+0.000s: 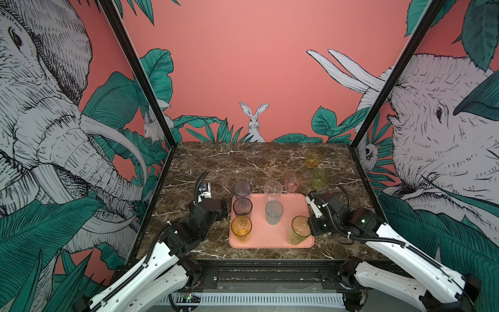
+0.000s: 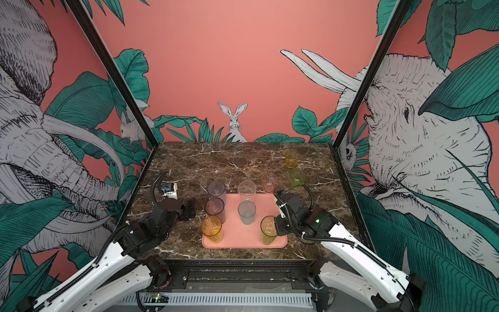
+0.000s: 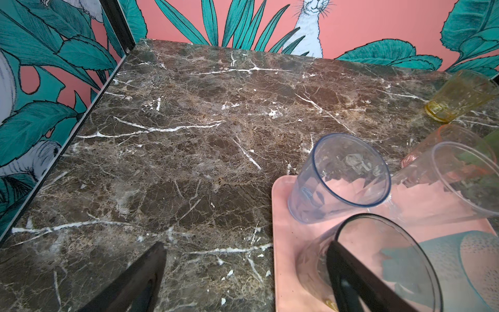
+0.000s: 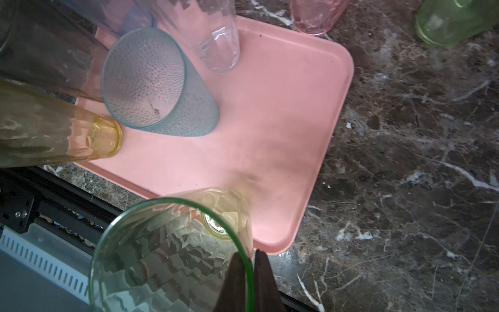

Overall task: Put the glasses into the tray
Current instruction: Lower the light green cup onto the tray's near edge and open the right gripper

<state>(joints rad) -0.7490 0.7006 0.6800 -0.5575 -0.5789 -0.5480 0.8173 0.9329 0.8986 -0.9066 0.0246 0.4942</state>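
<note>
**Five tumblers on the tray, one held over it, three on the counter**

The flat salmon-pink tray (image 1: 270, 235) lies on the brown marble counter (image 1: 216, 162). Along its left edge, far to near, stand a tall bluish tumbler (image 1: 242, 189), a smoky grey tumbler (image 1: 242, 206) and a tall amber tumbler (image 1: 241, 227). A tall clear tumbler (image 1: 273, 187) sits at the far edge and a teal-grey dimpled tumbler (image 1: 274, 212) at the centre.

The right end effector (image 4: 251, 267) is clamped on the rim of a tall green faceted tumbler (image 1: 299, 229), held over the near right corner. The left end effector (image 3: 245, 245) hangs just left of the smoky grey tumbler, jaws spread wide, gripping nothing.

A short pink tumbler (image 1: 293, 182), short green tumbler (image 1: 320, 178) and short amber tumbler (image 1: 313, 158) stand on the counter beyond the tray.
</note>
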